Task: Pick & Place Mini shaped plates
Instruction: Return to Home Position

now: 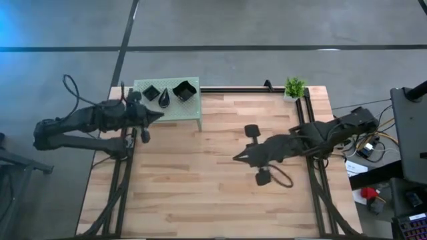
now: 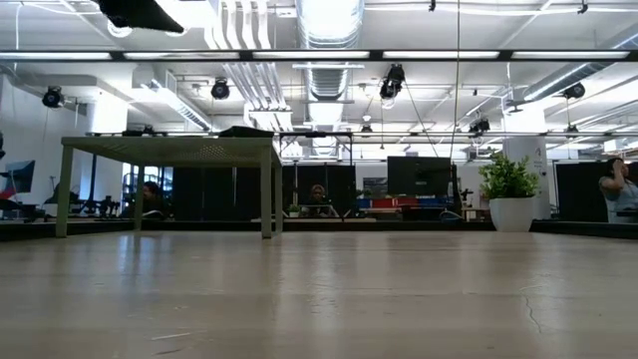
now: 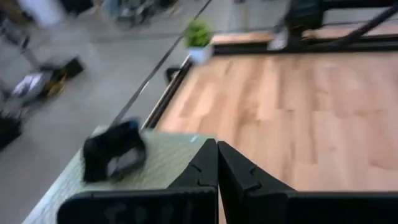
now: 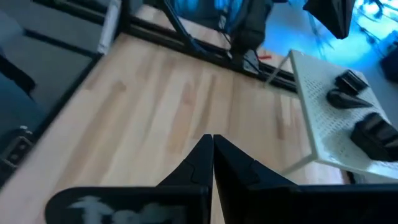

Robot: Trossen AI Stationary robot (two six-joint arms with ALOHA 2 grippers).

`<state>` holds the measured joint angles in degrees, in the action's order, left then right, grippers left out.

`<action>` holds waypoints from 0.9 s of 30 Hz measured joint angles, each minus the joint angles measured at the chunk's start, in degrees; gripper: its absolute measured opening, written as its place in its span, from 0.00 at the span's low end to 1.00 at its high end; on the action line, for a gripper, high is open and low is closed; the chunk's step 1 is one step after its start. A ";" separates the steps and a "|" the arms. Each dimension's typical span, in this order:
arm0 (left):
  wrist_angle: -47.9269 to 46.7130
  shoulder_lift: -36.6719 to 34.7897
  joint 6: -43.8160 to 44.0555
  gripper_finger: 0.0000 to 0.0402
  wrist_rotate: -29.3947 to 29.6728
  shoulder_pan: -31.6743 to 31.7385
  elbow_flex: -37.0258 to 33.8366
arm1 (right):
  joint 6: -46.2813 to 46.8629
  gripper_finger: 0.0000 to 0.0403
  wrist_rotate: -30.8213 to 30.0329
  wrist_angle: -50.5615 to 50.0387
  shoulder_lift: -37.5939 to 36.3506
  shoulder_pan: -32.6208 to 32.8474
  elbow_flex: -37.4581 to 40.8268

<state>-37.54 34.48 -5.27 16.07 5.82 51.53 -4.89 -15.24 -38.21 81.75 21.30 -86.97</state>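
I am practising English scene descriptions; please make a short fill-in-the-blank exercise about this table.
1. The tiny black plates lie in ____ groups on the pale green perforated stand.
2. The left tool and the right tool are both ____.
3. The small green potted plant stands on the ____ arm's side of the wooden table.
Missing words: three; shut; right.

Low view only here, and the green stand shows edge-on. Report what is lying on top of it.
Observer: Three black items lie in a row on the green stand: one square dish, the drop-shaped plates in the middle, and a second square dish.
Operator: Now give me the grippers.
Observer: Both are shut and empty. The left gripper is over the stand's edge, and the right gripper is above the bare table.
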 joint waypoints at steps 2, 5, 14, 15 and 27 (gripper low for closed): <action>2.95 -0.62 -1.69 0.00 -0.01 -2.91 -1.09 | 0.21 0.02 1.16 4.14 -3.33 -0.09 4.25; 5.71 -1.83 -4.12 0.00 -0.27 -6.66 -2.52 | 1.53 0.02 1.64 8.19 -8.59 -0.09 10.28; 13.39 -7.41 -5.53 0.00 -8.88 -12.05 -6.65 | 3.84 0.02 1.79 18.19 -23.26 -0.09 26.13; 13.76 -8.24 -5.68 0.00 -9.16 -12.08 -7.35 | 3.86 0.02 1.80 19.03 -24.92 -0.09 27.85; 16.47 -21.84 -6.59 0.00 -11.38 -12.08 -14.80 | 4.47 0.02 1.65 26.06 -42.58 -0.09 42.67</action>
<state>-21.07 12.64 -11.86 4.69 -6.26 36.74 -0.42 -13.59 -12.15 39.17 21.21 -44.29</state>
